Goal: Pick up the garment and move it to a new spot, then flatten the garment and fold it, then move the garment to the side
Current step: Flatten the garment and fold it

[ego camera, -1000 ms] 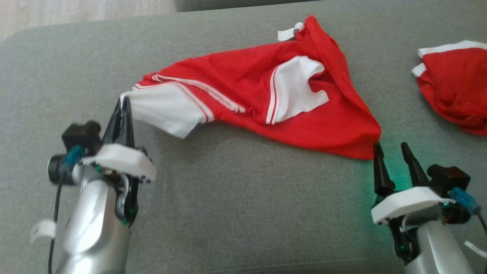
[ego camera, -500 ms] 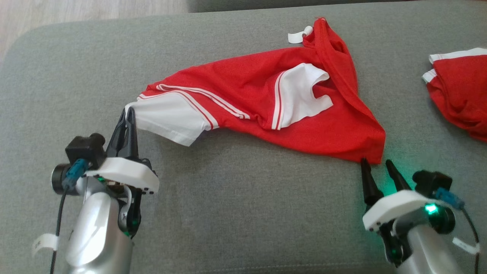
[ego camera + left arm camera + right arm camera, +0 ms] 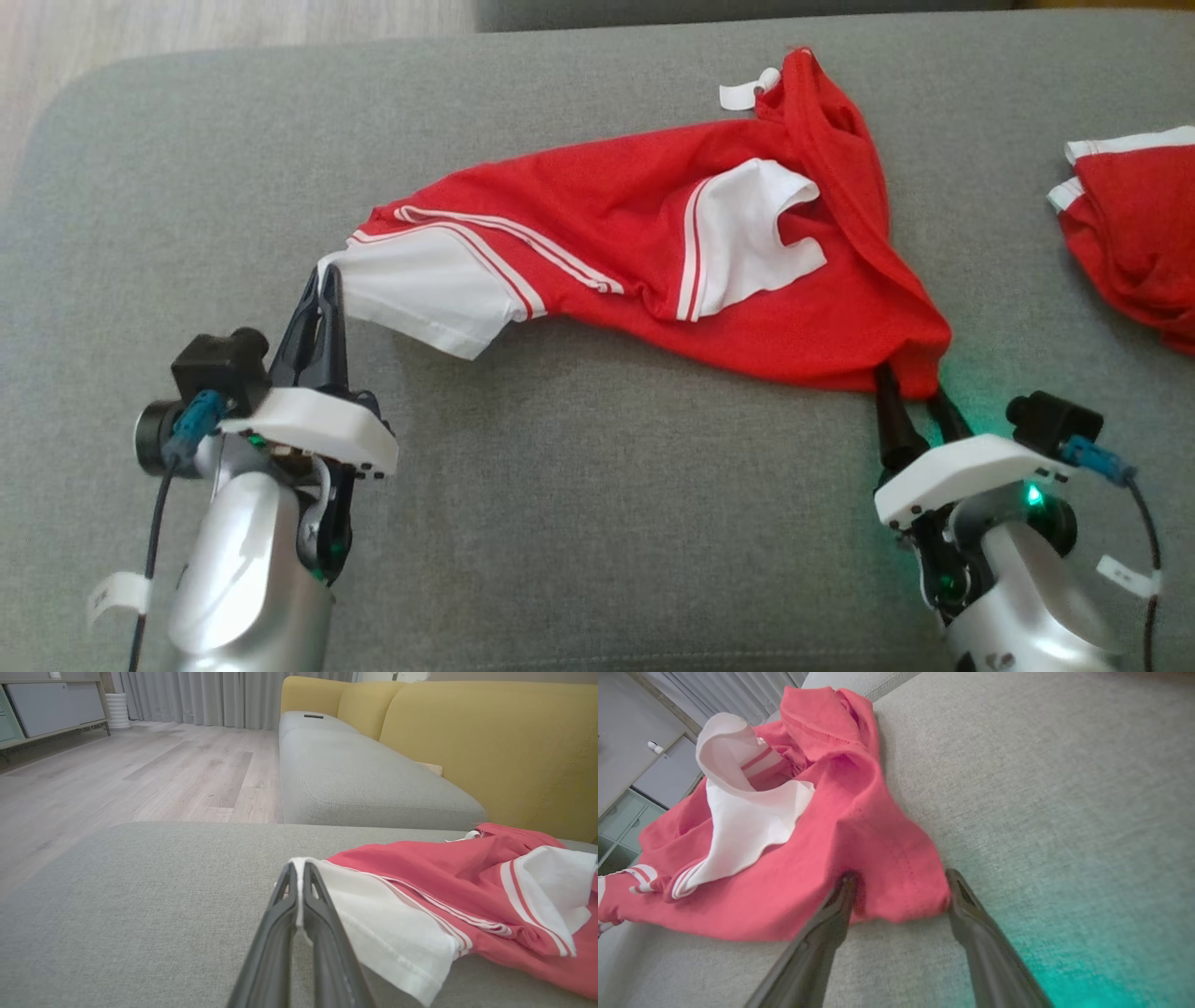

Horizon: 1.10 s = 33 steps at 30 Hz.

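Two-ended grab on the garment across the sofa: pinching its white sleeve, centre left, with the left pincer, straddling its red corner, lower right, with the right pincer spread, presumably to stretch it flat.

Bare cushion before the garment; second garment lies right.

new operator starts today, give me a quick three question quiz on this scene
1. True or false: the left gripper is shut on the garment's white edge.
2. The right gripper is: A) shut on cloth; B) open, straddling the red corner; C) open, clear of the cloth.
3. Fill in: a second red garment lies on the cushion toward the robot's ____.
Key: 1 true; 2 B; 3 right.
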Motion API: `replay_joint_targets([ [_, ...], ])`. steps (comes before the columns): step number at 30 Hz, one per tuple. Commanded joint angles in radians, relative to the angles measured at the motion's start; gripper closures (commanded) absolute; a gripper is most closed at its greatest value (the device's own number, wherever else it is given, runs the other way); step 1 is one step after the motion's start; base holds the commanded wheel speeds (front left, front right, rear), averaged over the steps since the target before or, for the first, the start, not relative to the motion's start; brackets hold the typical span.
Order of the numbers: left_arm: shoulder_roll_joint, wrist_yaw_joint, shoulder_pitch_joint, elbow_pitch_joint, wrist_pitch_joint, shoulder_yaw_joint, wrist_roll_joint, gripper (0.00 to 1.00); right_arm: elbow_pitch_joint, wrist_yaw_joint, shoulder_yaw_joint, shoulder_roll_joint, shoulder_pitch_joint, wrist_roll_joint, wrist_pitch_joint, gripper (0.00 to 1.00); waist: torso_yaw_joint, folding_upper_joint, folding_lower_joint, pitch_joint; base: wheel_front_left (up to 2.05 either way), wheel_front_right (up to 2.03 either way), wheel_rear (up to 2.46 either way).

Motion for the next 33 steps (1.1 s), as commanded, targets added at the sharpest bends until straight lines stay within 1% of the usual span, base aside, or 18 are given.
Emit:
replay_joint_targets([
  [1, 0.015, -0.004, -0.015, -0.029, -0.012, 0.035, 0.005, 1.00, 0.001, -0.001, 0.034, 0.000, -0.021, 0.000, -0.015, 1.00, 0.002, 0.0000, 0.0000, -0.008, 0.00, 0.00, 0.00],
  [4, 0.015, -0.008, -0.012, -0.032, -0.012, 0.036, -0.001, 1.00, 0.011, -0.001, 0.046, 0.000, -0.036, -0.014, -0.054, 1.00, 0.004, 0.0000, 0.0000, -0.021, 0.00, 0.00, 0.00],
  [7, 0.014, -0.020, -0.006, -0.049, -0.012, 0.053, -0.037, 1.00, -0.015, -0.001, 0.070, 0.000, -0.049, -0.046, -0.088, 1.00, 0.002, 0.0000, 0.0000, -0.036, 0.00, 0.00, 0.00],
  [10, 0.015, -0.040, -0.008, -0.085, -0.012, 0.047, -0.037, 1.00, -0.078, -0.001, 0.091, 0.000, -0.059, -0.098, -0.110, 1.00, -0.003, 0.0000, 0.0000, -0.052, 0.00, 0.00, 0.00],
  [14, 0.016, -0.058, -0.031, -0.141, -0.012, 0.072, -0.070, 1.00, -0.198, -0.001, 0.099, -0.011, -0.074, -0.147, -0.110, 1.00, -0.006, 0.0000, 0.0000, -0.080, 0.00, 0.00, 0.00],
  [18, 0.026, -0.072, -0.084, -0.185, -0.012, 0.085, -0.112, 1.00, -0.344, -0.001, 0.126, -0.055, -0.102, -0.157, -0.054, 1.00, -0.008, 0.0000, 0.0000, -0.116, 0.00, 0.00, 0.00],
  [20, 0.025, -0.077, -0.126, -0.192, 0.000, 0.095, -0.175, 1.00, -0.420, -0.001, 0.139, -0.086, -0.126, -0.152, -0.011, 1.00, -0.009, 0.0000, 0.0000, -0.135, 0.00, 0.00, 0.00],
  [26, 0.027, -0.081, -0.315, -0.251, 0.121, 0.136, -0.339, 1.00, -0.618, -0.001, 0.144, -0.164, -0.267, -0.132, 0.117, 1.00, -0.023, 0.0000, 0.0000, -0.183, 0.00, 0.00, 0.00],
  [29, 0.028, -0.066, -0.413, -0.307, 0.171, 0.166, -0.396, 1.00, -0.700, -0.001, 0.135, -0.185, -0.363, -0.141, 0.168, 1.00, -0.034, 0.0000, 0.0000, -0.193, 0.00, 0.00, 0.00],
  [30, 0.028, -0.066, -0.413, -0.307, 0.171, 0.166, -0.396, 1.00, -0.700, -0.001, 0.135, -0.185, -0.363, -0.141, 0.168, 1.00, -0.034, 0.0000, 0.0000, -0.193, 0.00, 0.00, 0.00],
  [33, 0.031, -0.039, -0.490, -0.375, 0.200, 0.194, -0.428, 1.00, -0.769, -0.001, 0.116, -0.193, -0.434, -0.165, 0.212, 1.00, -0.041, 0.0000, 0.0000, -0.202, 0.00, 0.00, 0.00],
])
